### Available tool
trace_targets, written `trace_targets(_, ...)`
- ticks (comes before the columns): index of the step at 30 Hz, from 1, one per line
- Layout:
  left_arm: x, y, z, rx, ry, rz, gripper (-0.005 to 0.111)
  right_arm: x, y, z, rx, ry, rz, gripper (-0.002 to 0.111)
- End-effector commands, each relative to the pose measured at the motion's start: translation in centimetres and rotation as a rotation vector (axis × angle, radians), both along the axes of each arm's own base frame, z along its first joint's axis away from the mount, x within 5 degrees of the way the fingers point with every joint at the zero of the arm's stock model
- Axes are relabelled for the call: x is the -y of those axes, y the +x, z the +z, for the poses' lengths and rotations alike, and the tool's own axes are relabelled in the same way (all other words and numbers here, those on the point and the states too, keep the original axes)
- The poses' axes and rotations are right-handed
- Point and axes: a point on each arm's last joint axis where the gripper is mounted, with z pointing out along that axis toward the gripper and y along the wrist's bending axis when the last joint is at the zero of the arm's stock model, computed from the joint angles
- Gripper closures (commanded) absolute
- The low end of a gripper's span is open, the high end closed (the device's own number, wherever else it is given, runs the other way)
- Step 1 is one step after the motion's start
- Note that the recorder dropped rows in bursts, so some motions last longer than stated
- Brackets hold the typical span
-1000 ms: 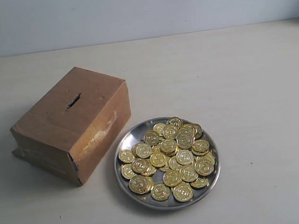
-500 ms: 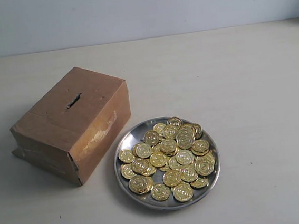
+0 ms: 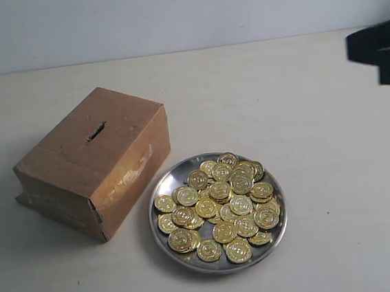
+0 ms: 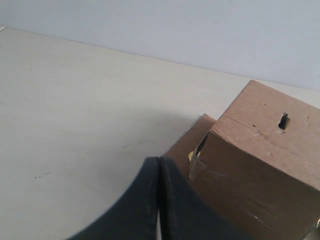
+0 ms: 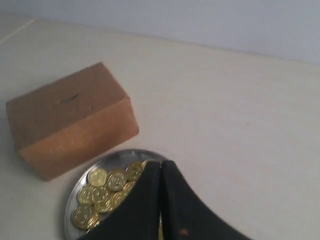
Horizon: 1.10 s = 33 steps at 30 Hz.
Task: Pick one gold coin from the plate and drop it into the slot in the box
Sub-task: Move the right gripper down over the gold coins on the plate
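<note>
— So, where are the coins (image 3: 218, 206)?
— Heaped on the plate (image 3: 173, 173), just beside the box (image 3: 114, 167), whose slot (image 3: 95, 132) faces up for dropping. My right gripper (image 5: 160, 167) hangs closed and empty, well apart; my left gripper (image 4: 159, 162) too, near the box.
</note>
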Motion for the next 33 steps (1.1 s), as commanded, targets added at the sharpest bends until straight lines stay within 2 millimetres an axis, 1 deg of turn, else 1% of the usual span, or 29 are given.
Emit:
trace_targets(1,0.0,0.0,0.1,0.008,-0.003,0.0,0.107,-3.4,3.2,-2.4,-0.148,-0.079,0.154,0.108)
trace_targets(2,0.0,0.0,0.1,0.008,-0.003,0.0,0.107,-4.8,4.4,-3.4,-0.194,-0.128,0.207,0.108)
trace_targets(3,0.0,0.0,0.1,0.008,-0.003,0.0,0.107,-5.3,4.9,-3.8,-0.205,-0.156,0.228,0.108)
trace_targets(4,0.0,0.0,0.1,0.008,-0.003,0.0,0.107,-6.6,6.2,-4.6,-0.228,-0.218,0.277,0.108)
trace_targets(5,0.0,0.0,0.1,0.008,-0.003,0.0,0.107,-7.2,6.8,-5.0,-0.242,-0.229,0.291,0.108)
trace_targets(7,0.0,0.0,0.1,0.008,-0.003,0.0,0.107,-9.0,9.2,-6.2,-0.31,-0.246,0.323,0.108)
trace_targets(8,0.0,0.0,0.1,0.008,-0.003,0.0,0.107,-9.3,9.6,-6.5,-0.328,-0.251,0.329,0.108)
trace_targets(9,0.0,0.0,0.1,0.008,-0.003,0.0,0.107,-9.9,10.8,-7.1,-0.361,-0.259,0.338,0.108)
trace_targets(13,0.0,0.0,0.1,0.008,-0.003,0.0,0.107,-10.8,12.4,-8.7,-0.41,-0.276,0.348,0.108)
trace_targets(14,0.0,0.0,0.1,0.008,-0.003,0.0,0.107,-11.1,13.0,-9.8,-0.43,-0.32,0.403,0.108)
trace_targets(19,0.0,0.0,0.1,0.008,-0.003,0.0,0.107,-11.5,13.3,-12.5,-0.43,-0.47,0.622,0.108)
trace_targets(22,0.0,0.0,0.1,0.008,-0.003,0.0,0.107,-11.5,13.1,-13.6,-0.416,-0.548,0.767,0.108)
trace_targets(27,0.0,0.0,0.1,0.008,-0.003,0.0,0.107,-11.9,12.8,-15.1,-0.429,-0.595,0.891,0.108)
trace_targets(28,0.0,0.0,0.1,0.008,-0.003,0.0,0.107,-12.1,12.8,-15.7,-0.425,-0.612,0.929,0.107)
trace_targets(29,0.0,0.0,0.1,0.008,-0.003,0.0,0.107,-12.4,12.7,-15.9,-0.423,-0.61,0.938,0.104)
trace_targets(30,0.0,0.0,0.1,0.008,-0.003,0.0,0.107,-12.7,12.7,-16.2,-0.413,-0.622,0.954,0.096)
trace_targets(31,0.0,0.0,0.1,0.008,-0.003,0.0,0.107,-13.0,12.6,-16.4,-0.402,-0.629,0.961,0.091)
trace_targets(32,0.0,0.0,0.1,0.008,-0.003,0.0,0.107,-13.3,12.6,-16.7,-0.39,-0.639,0.976,0.08)
trace_targets(33,0.0,0.0,0.1,0.008,-0.003,0.0,0.107,-13.5,12.6,-17.0,-0.381,-0.643,0.99,0.073)
